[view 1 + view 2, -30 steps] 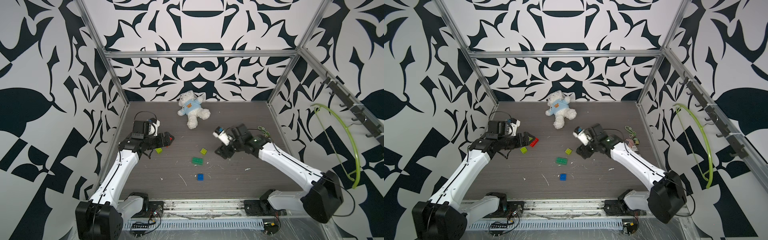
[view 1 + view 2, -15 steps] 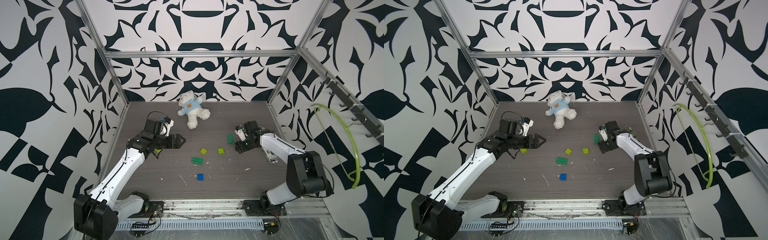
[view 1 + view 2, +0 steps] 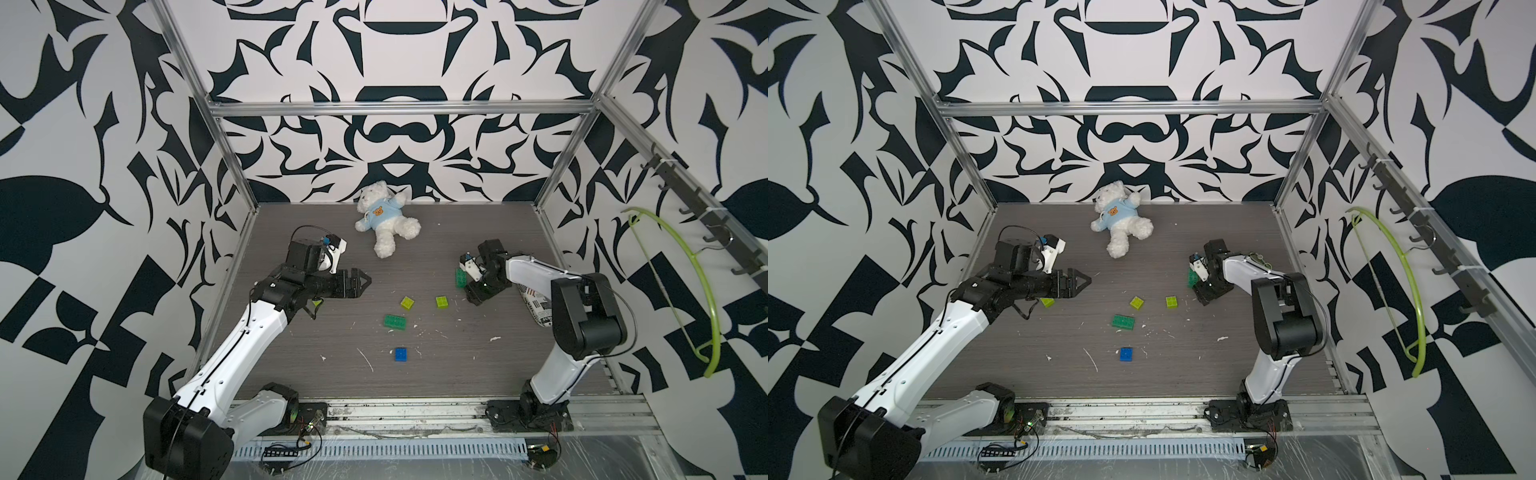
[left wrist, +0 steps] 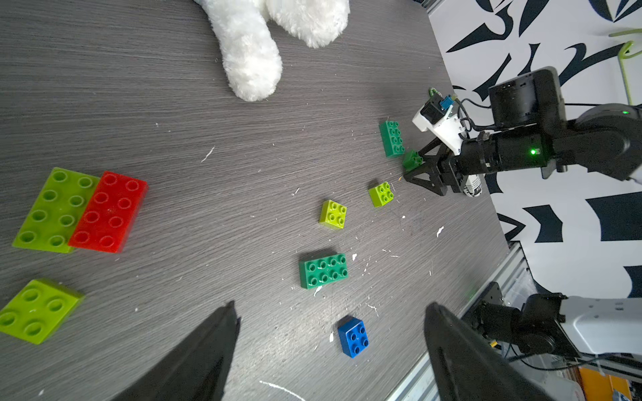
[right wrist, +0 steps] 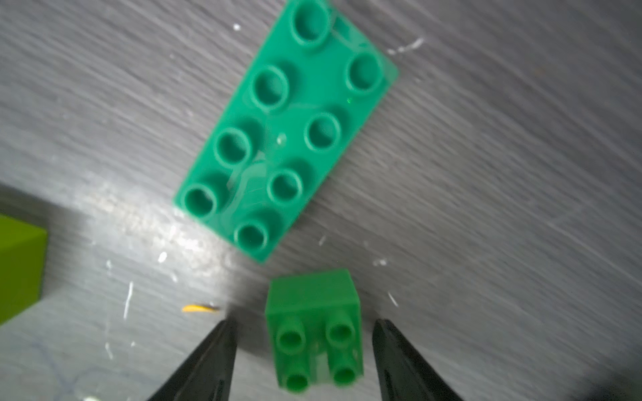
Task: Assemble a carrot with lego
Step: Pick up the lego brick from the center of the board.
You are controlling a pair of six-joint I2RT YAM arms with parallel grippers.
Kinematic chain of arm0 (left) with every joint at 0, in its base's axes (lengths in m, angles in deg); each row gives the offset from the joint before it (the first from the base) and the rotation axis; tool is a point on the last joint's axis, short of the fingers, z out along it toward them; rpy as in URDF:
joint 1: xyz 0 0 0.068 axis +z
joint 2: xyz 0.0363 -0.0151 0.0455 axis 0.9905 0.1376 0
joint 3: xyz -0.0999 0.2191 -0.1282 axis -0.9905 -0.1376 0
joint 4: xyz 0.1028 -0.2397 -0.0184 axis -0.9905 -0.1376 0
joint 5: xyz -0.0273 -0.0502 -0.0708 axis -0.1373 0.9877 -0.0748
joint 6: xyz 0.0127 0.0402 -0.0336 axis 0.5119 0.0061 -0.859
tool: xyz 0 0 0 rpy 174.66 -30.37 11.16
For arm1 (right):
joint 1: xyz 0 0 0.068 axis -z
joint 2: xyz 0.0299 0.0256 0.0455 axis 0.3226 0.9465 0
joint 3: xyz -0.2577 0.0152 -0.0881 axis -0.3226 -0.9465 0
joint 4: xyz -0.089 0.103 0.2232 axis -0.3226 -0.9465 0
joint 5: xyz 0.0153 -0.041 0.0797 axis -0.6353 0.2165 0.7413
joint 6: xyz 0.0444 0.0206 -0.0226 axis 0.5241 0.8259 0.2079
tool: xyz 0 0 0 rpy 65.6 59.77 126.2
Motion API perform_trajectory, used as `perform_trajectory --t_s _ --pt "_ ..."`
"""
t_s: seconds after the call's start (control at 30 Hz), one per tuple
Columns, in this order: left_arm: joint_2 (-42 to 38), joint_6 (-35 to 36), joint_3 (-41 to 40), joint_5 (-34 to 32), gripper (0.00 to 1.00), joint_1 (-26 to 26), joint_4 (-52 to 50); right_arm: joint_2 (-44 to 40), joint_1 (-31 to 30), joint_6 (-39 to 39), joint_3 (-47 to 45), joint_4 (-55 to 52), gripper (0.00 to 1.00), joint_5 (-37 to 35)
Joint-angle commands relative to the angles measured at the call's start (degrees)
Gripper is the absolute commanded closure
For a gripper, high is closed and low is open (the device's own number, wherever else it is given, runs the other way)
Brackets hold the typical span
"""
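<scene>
Loose lego lies on the dark table. My left gripper (image 4: 331, 307) hangs open above the table and holds nothing. Behind it a lime brick (image 4: 57, 210) and the red brick (image 4: 107, 211) lie edge to edge, beside a lime square (image 4: 36, 310). Two small lime bricks (image 3: 407, 302) (image 3: 441, 302) and a dark green brick (image 3: 395, 321) sit mid-table. My right gripper (image 5: 302, 323) is open around a small green brick (image 5: 314, 330), with gaps on both sides, next to a long dark green brick (image 5: 285, 128). The carrot is out of view.
A white teddy bear (image 3: 384, 220) in a blue shirt lies at the back. A printed white bottle (image 3: 536, 307) lies under my right arm. A lime hanger (image 3: 702, 282) hangs on the right wall. A metal rail (image 3: 395, 409) runs along the front edge.
My right arm swung from mid-table out to the right, down over the green bricks, and its jaws narrowed. My left gripper moved toward the centre, away from the red brick.
</scene>
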Motion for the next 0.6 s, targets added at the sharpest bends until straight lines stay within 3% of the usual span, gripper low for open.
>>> perform_trajectory --t_s 0.0,0.2,0.3,0.43,0.57 --pt "-0.80 0.80 -0.82 0.36 0.08 0.00 0.60 1.03 0.31 -2.21 3.00 -0.82 0.38 1.84" --pt "-0.38 0.90 -0.80 0.17 0.08 0.02 0.51 1.50 0.31 -3.22 4.50 -3.86 0.50 0.87" --pt "-0.25 0.90 -0.79 0.07 0.08 0.03 0.47 0.41 0.31 -3.10 4.01 -4.18 0.50 0.58" --pt "-0.12 0.90 -0.69 0.16 0.08 0.01 0.43 -0.23 0.32 -3.00 3.20 -4.17 0.44 0.32" --pt "-0.16 0.87 -0.85 0.04 0.08 0.01 0.38 0.41 0.34 -2.86 3.71 -4.63 0.49 0.57"
